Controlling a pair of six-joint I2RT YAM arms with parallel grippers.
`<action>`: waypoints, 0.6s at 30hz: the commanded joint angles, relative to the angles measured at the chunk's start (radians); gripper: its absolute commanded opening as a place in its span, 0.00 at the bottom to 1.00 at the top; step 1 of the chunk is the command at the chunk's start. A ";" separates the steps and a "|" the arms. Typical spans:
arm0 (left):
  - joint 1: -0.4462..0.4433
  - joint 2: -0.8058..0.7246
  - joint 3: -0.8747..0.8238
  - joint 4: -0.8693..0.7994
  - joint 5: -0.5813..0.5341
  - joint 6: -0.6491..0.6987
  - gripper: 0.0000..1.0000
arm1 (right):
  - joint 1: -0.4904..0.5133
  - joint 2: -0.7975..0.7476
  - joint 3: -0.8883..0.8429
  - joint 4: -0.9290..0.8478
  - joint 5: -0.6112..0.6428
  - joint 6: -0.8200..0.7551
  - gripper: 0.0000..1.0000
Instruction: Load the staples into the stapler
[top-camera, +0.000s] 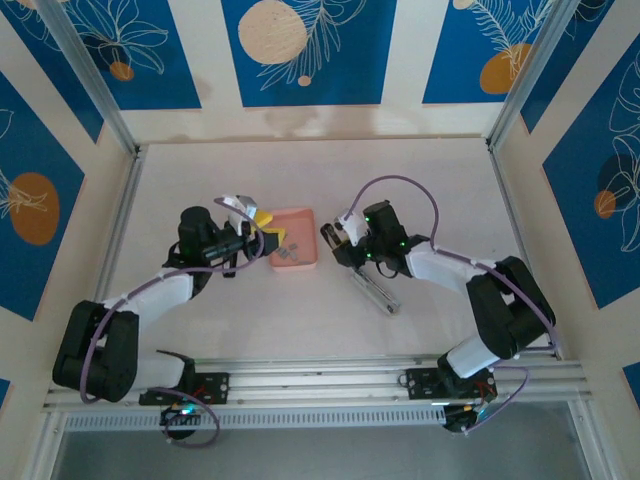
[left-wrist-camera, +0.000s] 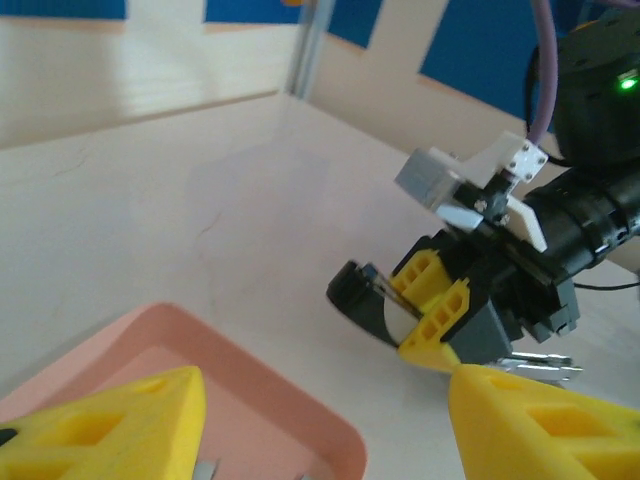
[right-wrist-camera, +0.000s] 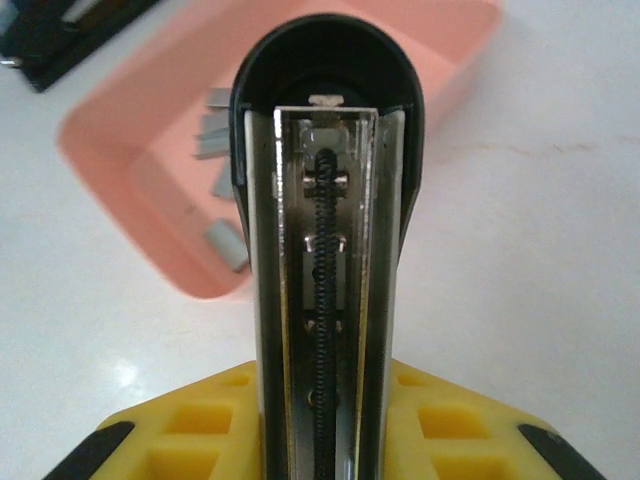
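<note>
The stapler (right-wrist-camera: 325, 250) ran out of the bottom edge and hid part of the pink tray (right-wrist-camera: 110, 190), where the staples (right-wrist-camera: 213, 135) looked blurred.

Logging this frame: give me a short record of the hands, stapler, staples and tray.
left hand: open, holding nothing, at the tray's edge
right hand: shut on the stapler
stapler: opened, channel and spring exposed, nose toward the tray
staples: grey strips lying loose in the tray
tray: pink, on the table between the two hands
task state: no staples picked up yet
</note>
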 joint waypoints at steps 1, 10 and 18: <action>-0.027 0.013 -0.020 0.170 0.132 0.043 0.65 | 0.021 -0.070 -0.060 0.183 -0.122 -0.083 0.25; -0.093 0.030 -0.058 0.227 0.341 0.214 0.58 | 0.108 -0.147 -0.207 0.335 -0.233 -0.226 0.24; -0.136 0.048 -0.063 0.172 0.398 0.312 0.55 | 0.145 -0.157 -0.227 0.375 -0.280 -0.231 0.24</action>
